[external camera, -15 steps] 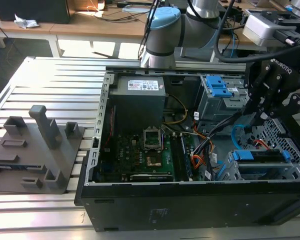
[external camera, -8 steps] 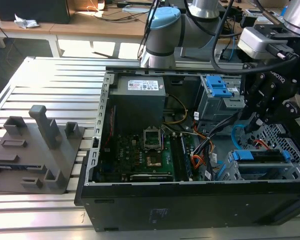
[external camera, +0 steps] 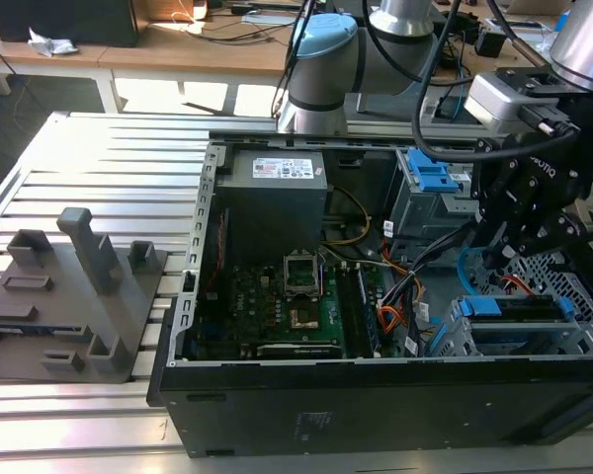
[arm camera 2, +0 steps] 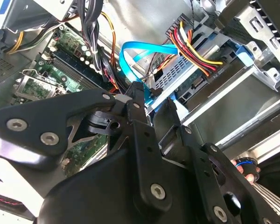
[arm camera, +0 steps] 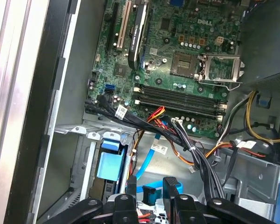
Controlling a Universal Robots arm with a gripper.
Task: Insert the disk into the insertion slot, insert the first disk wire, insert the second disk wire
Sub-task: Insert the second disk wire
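Note:
The disk (external camera: 519, 314) lies inside the insertion slot (external camera: 576, 284), the low mesh-walled cage at the case's front corner on the exterior view's right. Its blue carrier (arm camera: 109, 164) shows at the cage mouth. A bundle of red, yellow and black wires (arm camera 2: 203, 58) runs into the back of the disk (arm camera 2: 177, 78). My gripper (external camera: 496, 259) hangs just above the cage. It is part open around the connector (arm camera: 149, 193) of a looping blue wire (arm camera 2: 140, 52), close to the disk's back edge between my black fingers (arm camera 2: 137, 95); my gripper (arm camera 2: 151, 100) (arm camera: 150, 189) is in both wrist views.
The open case holds a green motherboard (external camera: 277, 296), a grey power supply box (external camera: 277, 193) and a taller bay with a blue latch (external camera: 430, 178). Black cable bundles (arm camera: 191, 149) cross beside the cage. A grey fixture (external camera: 74, 296) stands on the slatted table at the exterior view's left.

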